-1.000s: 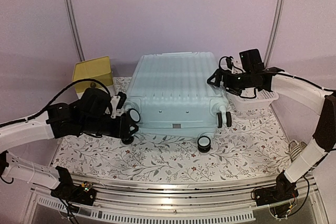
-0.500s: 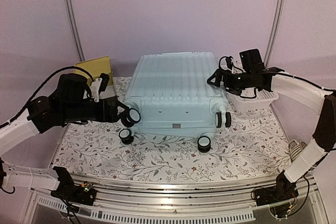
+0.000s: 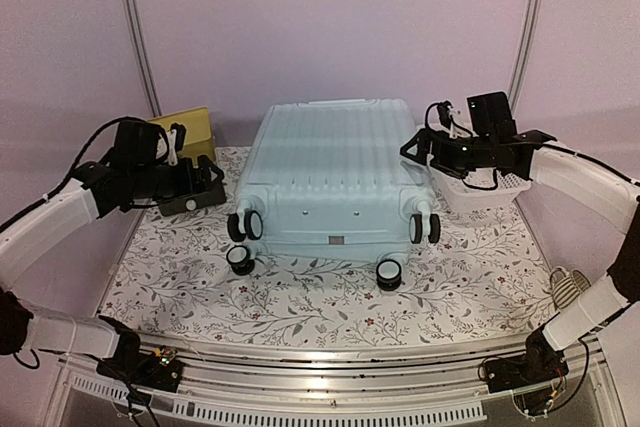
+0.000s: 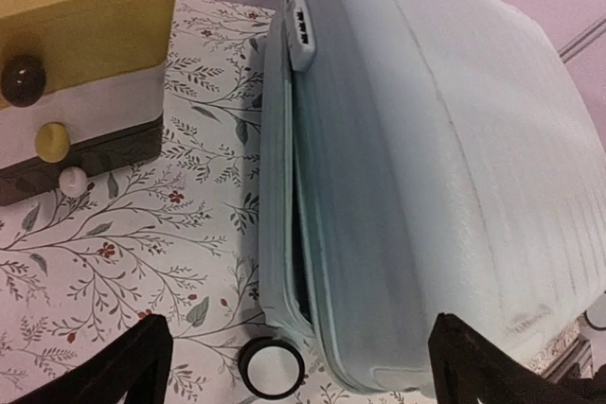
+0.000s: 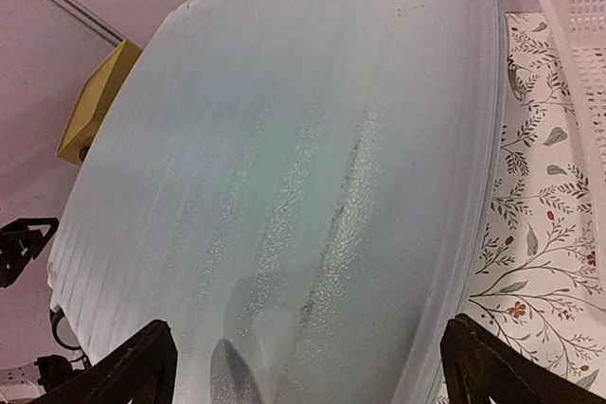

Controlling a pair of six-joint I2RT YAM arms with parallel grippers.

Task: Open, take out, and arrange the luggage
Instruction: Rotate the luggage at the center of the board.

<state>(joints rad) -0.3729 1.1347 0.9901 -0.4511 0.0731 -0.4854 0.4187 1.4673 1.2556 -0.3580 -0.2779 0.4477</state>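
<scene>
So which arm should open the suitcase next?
Probably left: the left gripper, open, faces the luggage at its side seam, where a dark gap shows. The right gripper, also open, faces only ribbed shell.

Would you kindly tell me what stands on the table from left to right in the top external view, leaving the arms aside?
Yellow drawer box → luggage → white basket.
</scene>
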